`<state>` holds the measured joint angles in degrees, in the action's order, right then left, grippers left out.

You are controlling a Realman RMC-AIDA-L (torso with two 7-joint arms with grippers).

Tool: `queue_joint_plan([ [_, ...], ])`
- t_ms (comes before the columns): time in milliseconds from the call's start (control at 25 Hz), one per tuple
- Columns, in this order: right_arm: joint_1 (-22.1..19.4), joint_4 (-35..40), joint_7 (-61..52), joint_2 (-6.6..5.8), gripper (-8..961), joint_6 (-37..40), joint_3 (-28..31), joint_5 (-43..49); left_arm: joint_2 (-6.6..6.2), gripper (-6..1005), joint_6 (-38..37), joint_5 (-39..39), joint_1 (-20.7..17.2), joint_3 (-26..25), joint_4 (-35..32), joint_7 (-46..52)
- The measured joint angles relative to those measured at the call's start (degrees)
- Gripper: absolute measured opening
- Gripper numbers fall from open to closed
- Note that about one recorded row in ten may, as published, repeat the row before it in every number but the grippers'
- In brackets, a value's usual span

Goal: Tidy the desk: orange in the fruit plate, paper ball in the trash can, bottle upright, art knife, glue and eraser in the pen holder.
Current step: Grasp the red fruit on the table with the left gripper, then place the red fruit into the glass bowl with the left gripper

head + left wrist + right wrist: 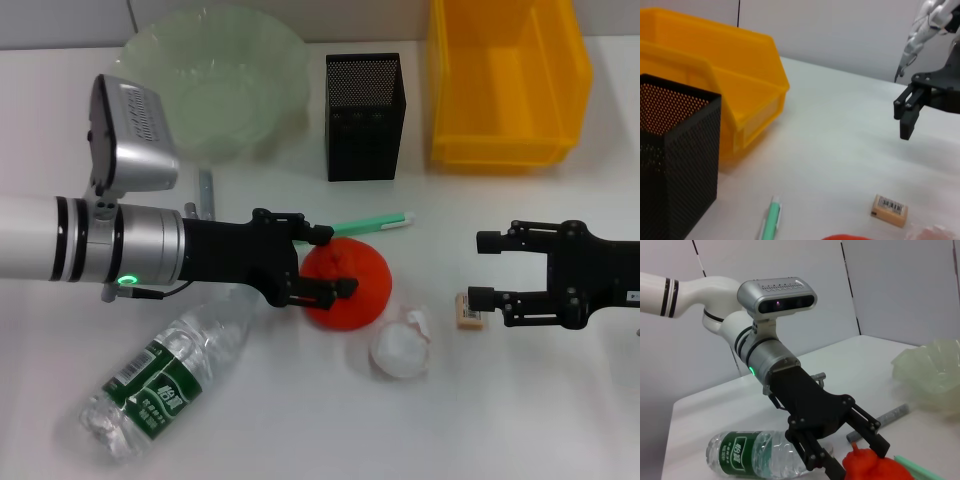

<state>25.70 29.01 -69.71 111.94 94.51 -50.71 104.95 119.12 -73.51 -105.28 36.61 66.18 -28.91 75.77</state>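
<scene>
Head view | left fingers (335, 262) spread around orange (352, 290) (paper ball (402, 348) just beside) | right fingers (483, 268) spread

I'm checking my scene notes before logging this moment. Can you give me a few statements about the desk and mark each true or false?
1. The bottle is lying on its side. True.
2. The orange already sits in the fruit plate. False: it is on the table, between the open fingers of the left gripper.
3. The paper ball is inside the trash can. False: it lies on the table beside the orange.
4. The eraser lies on the table near the right gripper. True.
5. The pen holder stands upright. True.
</scene>
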Motion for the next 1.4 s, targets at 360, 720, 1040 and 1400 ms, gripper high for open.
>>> queue_joint_plan([
  [360, 0.0, -0.1, 0.0, 0.09, 766, -0.3, 0.0, 0.0, -0.02, 702, 1.8, 0.3, 0.9, 4.5, -0.6, -0.2],
  [720, -0.2, 0.0, 0.0, 0.21, 765, -0.6, 0.0, 0.0, -0.02, 401, 1.9, 1.7, 0.8, 4.7, -0.7, -0.8],
  [1040, -0.2, 0.0, 0.0, 0.22, 764, -0.7, 0.0, 0.2, -0.71, 208, -6.8, 14.5, -2.1, -2.3, -4.4, -0.4],
  [1400, -0.2, -0.1, 0.0, 0.5, 764, -0.6, 0.0, 0.4, -0.24, 141, 4.0, 35.7, -1.7, -13.8, 4.1, -15.3],
])
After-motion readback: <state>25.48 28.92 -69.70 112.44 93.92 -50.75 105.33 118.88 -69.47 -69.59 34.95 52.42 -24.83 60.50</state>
